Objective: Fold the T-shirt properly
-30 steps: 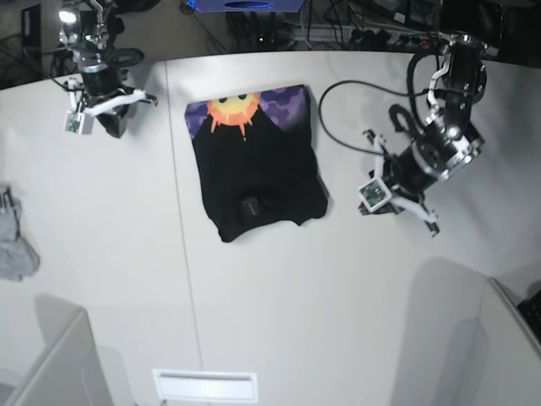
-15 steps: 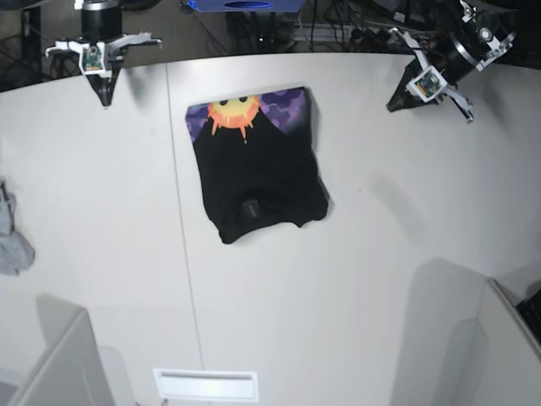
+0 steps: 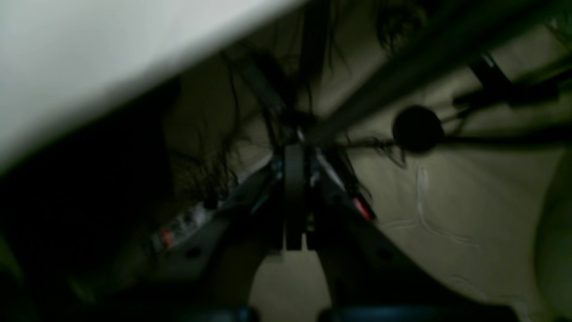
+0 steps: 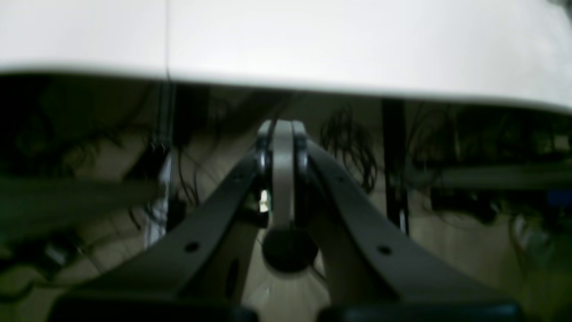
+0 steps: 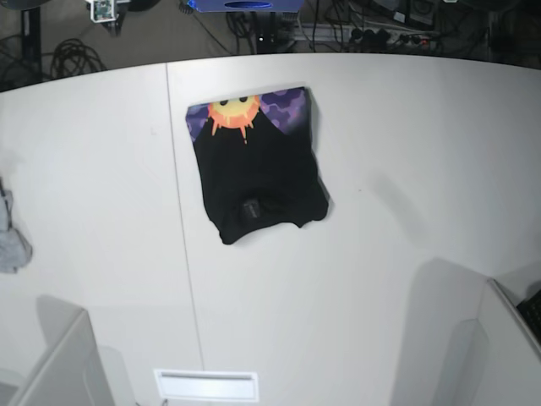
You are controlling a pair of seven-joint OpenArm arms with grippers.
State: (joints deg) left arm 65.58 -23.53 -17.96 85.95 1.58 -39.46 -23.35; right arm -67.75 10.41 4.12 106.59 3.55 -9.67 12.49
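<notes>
While both arms sit off far edge of surface (image 5: pixel 355 279), T-shirt (image 5: pixel 256 165) lies folded mid-surface, sun print toward far edge, well apart from me. Left gripper (image 3: pixel 294 197) closed, nothing held. Right gripper (image 4: pixel 282 179) closed, nothing held. Grey cloth (image 5: pixel 10 241) at surface edge.

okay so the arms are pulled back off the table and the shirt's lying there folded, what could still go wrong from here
The T-shirt lies skewed to the table seam, its lower edge uneven with a corner poking out right, so the fold may not count as proper. Both the left gripper and right gripper are shut past the table edge among cables; a return move might snag them.
</notes>
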